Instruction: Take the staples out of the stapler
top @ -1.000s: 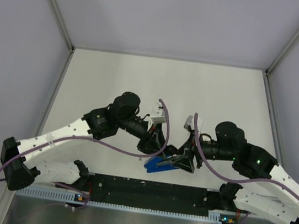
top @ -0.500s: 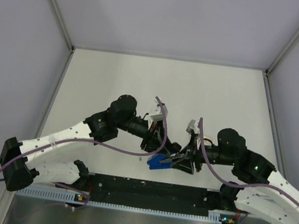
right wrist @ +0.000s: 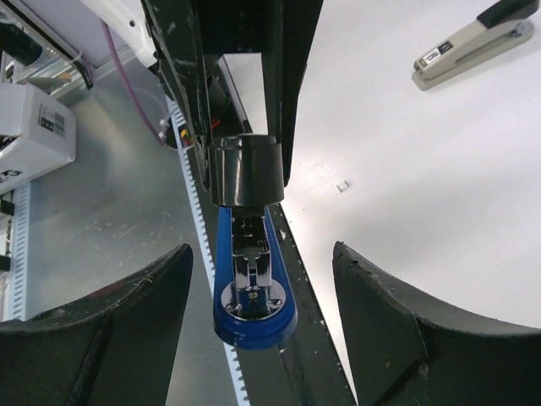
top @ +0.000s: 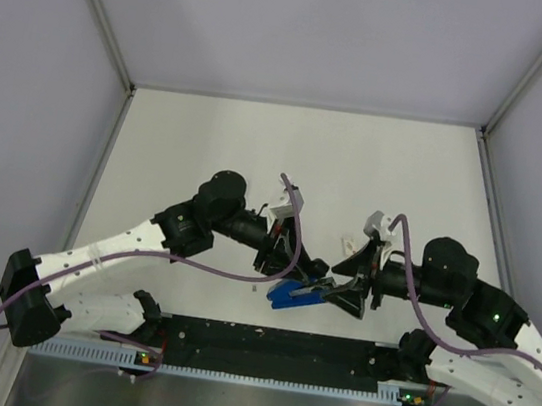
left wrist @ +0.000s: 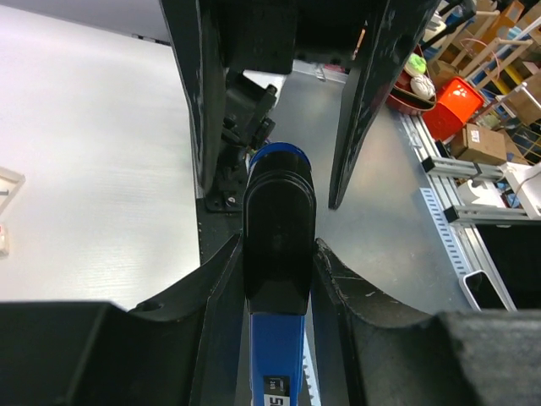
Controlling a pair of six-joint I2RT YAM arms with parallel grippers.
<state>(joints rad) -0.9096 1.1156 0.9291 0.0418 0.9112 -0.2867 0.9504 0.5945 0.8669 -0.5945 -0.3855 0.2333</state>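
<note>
Stapler (top: 289,293), partly hidden overhead, sits clamped by left end effector (left wrist: 279,254); right end effector (right wrist: 258,254) spread, empty.

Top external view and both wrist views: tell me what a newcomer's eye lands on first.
The bright-blue stapler stands out, near the front edge of the table between the two arms, its black end clamped in the left gripper. The right gripper faces it, fingers spread wide either side without touching. In the right wrist view a second stapler lies alone on the table.
</note>
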